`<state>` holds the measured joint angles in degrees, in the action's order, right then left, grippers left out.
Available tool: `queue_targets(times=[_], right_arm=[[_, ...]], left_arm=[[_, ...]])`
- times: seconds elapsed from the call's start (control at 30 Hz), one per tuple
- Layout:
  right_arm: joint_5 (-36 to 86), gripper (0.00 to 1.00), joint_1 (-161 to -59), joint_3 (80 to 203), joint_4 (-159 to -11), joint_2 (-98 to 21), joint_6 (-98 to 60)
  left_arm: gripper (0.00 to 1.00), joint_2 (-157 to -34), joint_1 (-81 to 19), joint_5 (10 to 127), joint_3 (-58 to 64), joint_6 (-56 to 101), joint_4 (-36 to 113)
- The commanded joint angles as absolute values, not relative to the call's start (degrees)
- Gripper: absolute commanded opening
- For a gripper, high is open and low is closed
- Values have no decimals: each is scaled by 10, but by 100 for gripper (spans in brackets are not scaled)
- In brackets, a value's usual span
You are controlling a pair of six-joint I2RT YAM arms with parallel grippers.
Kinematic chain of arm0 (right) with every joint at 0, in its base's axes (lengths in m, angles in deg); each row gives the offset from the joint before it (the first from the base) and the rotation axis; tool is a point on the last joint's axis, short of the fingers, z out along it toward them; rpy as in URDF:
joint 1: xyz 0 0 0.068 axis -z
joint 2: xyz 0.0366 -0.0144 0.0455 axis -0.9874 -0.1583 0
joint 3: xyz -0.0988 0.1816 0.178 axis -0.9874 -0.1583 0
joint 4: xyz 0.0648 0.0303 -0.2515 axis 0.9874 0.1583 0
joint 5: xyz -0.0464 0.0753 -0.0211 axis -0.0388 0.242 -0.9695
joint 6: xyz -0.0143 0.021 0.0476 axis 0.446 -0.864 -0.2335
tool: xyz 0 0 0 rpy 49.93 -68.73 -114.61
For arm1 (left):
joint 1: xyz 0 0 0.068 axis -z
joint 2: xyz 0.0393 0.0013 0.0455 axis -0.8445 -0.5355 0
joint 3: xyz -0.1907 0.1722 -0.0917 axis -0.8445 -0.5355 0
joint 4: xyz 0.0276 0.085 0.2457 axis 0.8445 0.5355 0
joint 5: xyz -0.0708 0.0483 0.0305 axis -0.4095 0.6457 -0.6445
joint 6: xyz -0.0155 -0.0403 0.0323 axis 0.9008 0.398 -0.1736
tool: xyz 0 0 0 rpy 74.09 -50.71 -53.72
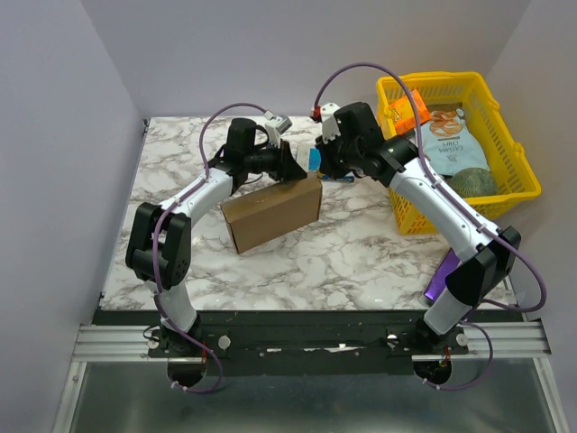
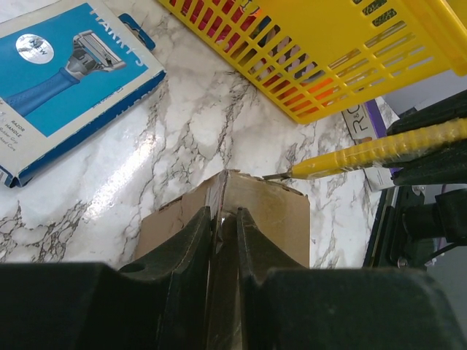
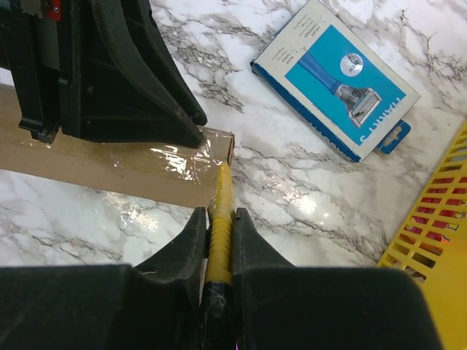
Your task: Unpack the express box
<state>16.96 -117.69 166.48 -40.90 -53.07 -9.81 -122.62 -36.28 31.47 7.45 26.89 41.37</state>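
Marbled white worktop (image 1: 361, 253), grey walls on three sides. Nearest the arm bases, by the right arm, lies a purple item (image 1: 445, 276); what it is I cannot tell.

Mid-worktop: the express box (image 1: 270, 215), plain brown cardboard, stands on a long edge, tilted a little. The left gripper (image 1: 287, 167) comes down on its upper edge. The right gripper (image 1: 326, 162) is just beside the box's far right corner.

Beyond that is a blue razor box (image 1: 315, 162), mostly hidden by the grippers from above. At far right, a yellow basket (image 1: 518, 185) holds snack bags.

Progress, as judged: early. The box is still shut, clear tape (image 3: 182, 159) is intact over its edge, and nothing has been taken out. Slitting the tape seems to be just starting. Cutting along the seam, lifting the flap and emptying the box all remain.

What each view adds:
- Left wrist: the left gripper (image 2: 224, 215) has its jaws nearly closed, pinching the box (image 2: 270, 211) at its cardboard edge. A yellow cutter (image 2: 372, 149) reaches in from the right, tip at the box corner. The razor box (image 2: 66, 80) lies flat, well apart from the express box.
- Right wrist: the right gripper (image 3: 219, 215) has its jaws clamped on the cutter's (image 3: 221, 189) handle, blade end touching the taped corner of the box (image 3: 87, 164). Only here does the tape show.
- Top: neither the cutter nor the tape can be made out, but it alone shows the box whole and the basket's contents.
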Motion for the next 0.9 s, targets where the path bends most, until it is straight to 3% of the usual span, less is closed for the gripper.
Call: queue_targets(times=[0.0, 0.1, 0.43, 0.87], right_arm=[[165, 0, -1188, 1664, -342, -513, -120], [164, 1, -1189, 1684, -315, -522, -145], [128, 0, -1188, 1709, -282, -512, -137], [82, 1, -1188, 1809, -360, -586, -149]], left_arm=[[10, -1276, -357, 390, 47, 232, 525], [0, -1278, -357, 392, 45, 236, 525], [0, -1278, -357, 386, 38, 245, 514], [0, -1273, -348, 385, 35, 244, 515]])
